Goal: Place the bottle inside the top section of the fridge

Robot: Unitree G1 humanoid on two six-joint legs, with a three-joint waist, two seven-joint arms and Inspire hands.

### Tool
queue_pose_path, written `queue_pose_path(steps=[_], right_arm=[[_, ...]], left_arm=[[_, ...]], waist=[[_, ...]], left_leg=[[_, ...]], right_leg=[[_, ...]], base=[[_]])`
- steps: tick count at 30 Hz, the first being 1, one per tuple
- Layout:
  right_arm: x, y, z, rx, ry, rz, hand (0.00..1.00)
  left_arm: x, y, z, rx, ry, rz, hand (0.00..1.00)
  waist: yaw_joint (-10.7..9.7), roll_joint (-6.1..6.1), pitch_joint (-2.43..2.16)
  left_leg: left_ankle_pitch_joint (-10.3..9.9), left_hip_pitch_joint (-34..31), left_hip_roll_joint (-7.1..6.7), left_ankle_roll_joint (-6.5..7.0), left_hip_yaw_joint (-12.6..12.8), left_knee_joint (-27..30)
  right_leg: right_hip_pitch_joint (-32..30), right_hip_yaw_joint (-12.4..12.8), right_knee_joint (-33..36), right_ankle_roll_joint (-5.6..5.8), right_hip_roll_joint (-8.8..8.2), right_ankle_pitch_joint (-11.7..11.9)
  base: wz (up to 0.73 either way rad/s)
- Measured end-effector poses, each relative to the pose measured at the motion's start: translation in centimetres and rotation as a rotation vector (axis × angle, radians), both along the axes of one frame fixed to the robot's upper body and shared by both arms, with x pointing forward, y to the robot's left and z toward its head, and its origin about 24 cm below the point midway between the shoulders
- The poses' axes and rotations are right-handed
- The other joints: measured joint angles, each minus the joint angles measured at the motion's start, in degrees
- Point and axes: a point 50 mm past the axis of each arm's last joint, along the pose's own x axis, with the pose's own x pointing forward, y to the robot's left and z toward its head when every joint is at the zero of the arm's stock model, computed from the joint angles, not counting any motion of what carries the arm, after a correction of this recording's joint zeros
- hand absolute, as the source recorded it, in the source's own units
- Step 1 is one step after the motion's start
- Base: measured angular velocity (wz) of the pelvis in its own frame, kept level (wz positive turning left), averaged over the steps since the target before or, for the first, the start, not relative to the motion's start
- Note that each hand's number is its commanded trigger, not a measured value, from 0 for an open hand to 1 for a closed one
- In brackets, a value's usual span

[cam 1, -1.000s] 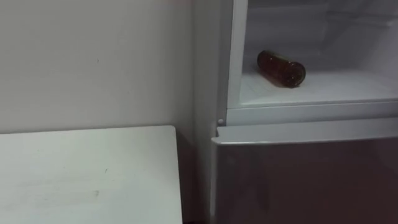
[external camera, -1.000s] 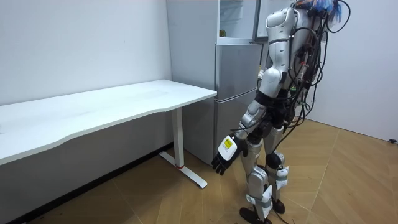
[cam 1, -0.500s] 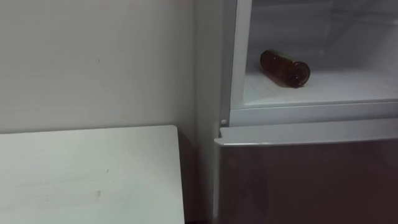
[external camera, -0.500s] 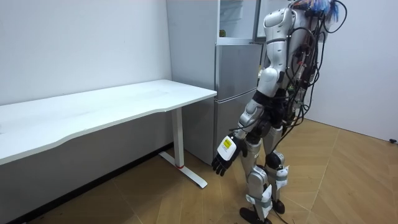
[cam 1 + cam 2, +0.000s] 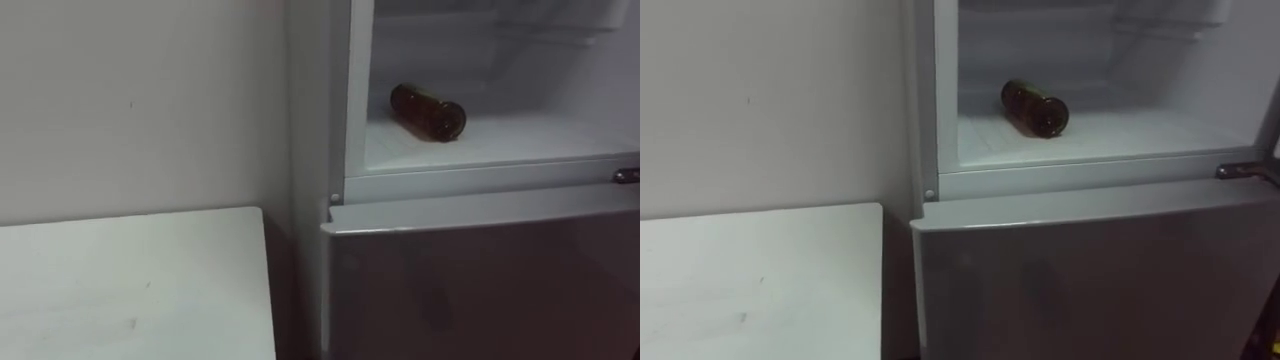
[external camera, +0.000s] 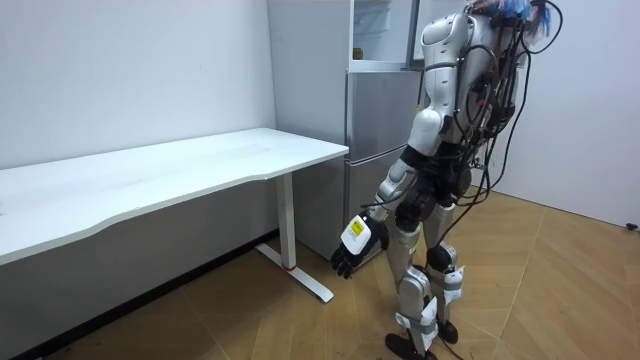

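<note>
brown bottle [image 5: 428, 111] is found lying on its side on the shelf of the fridge's [image 5: 470, 185] open upper compartment, long axis slanted from rear left to front right. left hand [image 6: 353, 244] is seen hanging low in front of the fridge, fingers relaxed, nothing held. the bottle lies well above it. placement is judged done.

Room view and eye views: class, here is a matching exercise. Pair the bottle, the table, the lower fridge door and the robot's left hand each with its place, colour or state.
Things
1. bottle
2. table
3. lower fridge door
4. left hand

Place, colour or state
A. hangs low beside the robot's leg
B. lies on its side in the upper fridge compartment
C. shut
D. white

Pairs: 1-B, 2-D, 3-C, 4-A
</note>
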Motion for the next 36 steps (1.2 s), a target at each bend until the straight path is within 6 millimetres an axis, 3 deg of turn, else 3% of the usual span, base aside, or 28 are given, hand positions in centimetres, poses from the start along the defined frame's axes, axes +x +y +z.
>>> queue_pose_path(steps=[5,7,13,19,26,31,36], right_arm=[[3.2,-2.1,5.0,-0.119,-0.176,-0.18,0.0],[3.8,-3.1,7.6,-0.17,-0.217,-0.273,0.0],[2.8,-5.4,12.9,-0.334,-0.267,-0.538,0.0],[2.7,-5.5,17.4,-0.497,-0.338,-0.655,0.0],[2.6,-5.6,19.6,-0.62,-0.346,-0.735,0.0],[2.3,-5.1,22.2,-0.78,-0.406,-0.77,0.0],[2.1,-5.0,22.7,-0.814,-0.397,-0.802,0.0]], left_arm=[[0.8,0.3,0.4,0.04,-0.055,-0.013,0.0],[0.9,0.4,0.6,0.053,-0.076,-0.018,0.0],[0.3,0.6,0.8,0.078,-0.082,-0.014,0.0],[0.1,0.6,0.7,0.077,-0.072,-0.027,0.0],[-0.6,0.5,0.5,0.065,-0.059,-0.03,0.0],[-0.3,0.5,0.5,0.061,-0.065,-0.035,0.0],[-0.3,0.6,0.4,0.06,-0.059,-0.034,0.0]], waist=[[-0.55,0.23,0.16],[-0.98,0.12,-0.1],[-1.72,0.46,-0.03],[-2.54,0.64,0.09],[-2.81,0.3,0.01],[-2.74,0.11,-0.16],[-2.83,-0.13,-0.27]], left_leg=[[-0.01,-0.5,0.02,0.0,0.13,-0.11],[-0.01,-1.09,-0.08,0.0,0.12,-0.18],[-0.01,-1.36,-0.1,-0.02,0.12,-0.56],[-0.01,-1.56,-0.15,-0.01,0.1,-0.44],[0.01,-2.62,-0.2,0.01,0.18,0.25],[0.02,-4.03,-0.23,-0.01,0.06,0.94],[0.02,-3.99,-0.28,-0.02,-0.17,0.85]], right_leg=[[-0.44,0.5,-0.09,0.01,0.11,0.03],[-0.9,0.4,-0.09,0.06,0.1,0.01],[-1.42,0.39,0.44,0.04,0.15,-0.04],[-1.79,0.51,0.91,0.06,0.13,-0.13],[-3.56,0.57,1.77,-0.03,0.01,-0.34],[-4.6,0.13,1.98,-0.11,-0.01,-0.36],[-4.6,-0.27,2.46,-0.19,-0.03,-0.43]], base=[[-0.02],[0.0],[0.0],[0.0],[-0.02],[0.01],[0.03]])
